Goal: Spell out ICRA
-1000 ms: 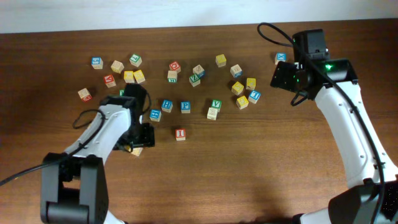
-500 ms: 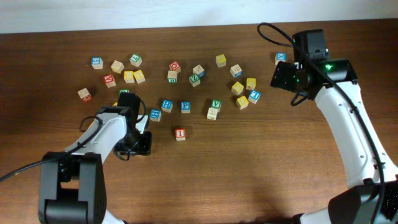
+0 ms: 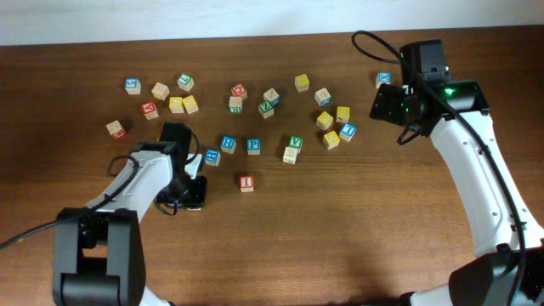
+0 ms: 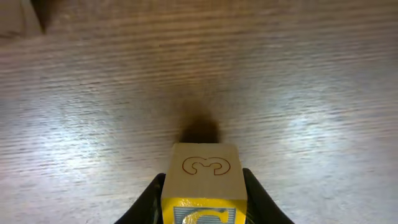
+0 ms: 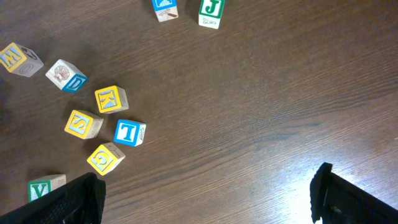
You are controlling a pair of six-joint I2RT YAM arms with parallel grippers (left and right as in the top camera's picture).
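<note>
In the left wrist view a wooden cube [image 4: 203,180] fills the space between my left gripper's black fingers [image 4: 152,199], which press on both its sides. Its near face is yellow with a C. From overhead the left gripper [image 3: 190,192] covers that cube, just left of the red I cube [image 3: 246,183]. My right gripper [image 5: 208,202] is open over bare wood at the right of the table, also seen overhead [image 3: 387,102]. I cannot pick out the R and A cubes for sure among the scattered cubes.
Several letter cubes lie scattered across the back of the table, from a blue one [image 3: 132,85] to a blue one [image 3: 384,79]. The right wrist view shows yellow K [image 5: 111,99], S [image 5: 83,124], blue T [image 5: 129,132] and another yellow cube [image 5: 104,158].
My left gripper's jaws have closed onto the C cube, which lay visible beside them a second ago. The left arm shifted slightly. The right arm has not moved.
</note>
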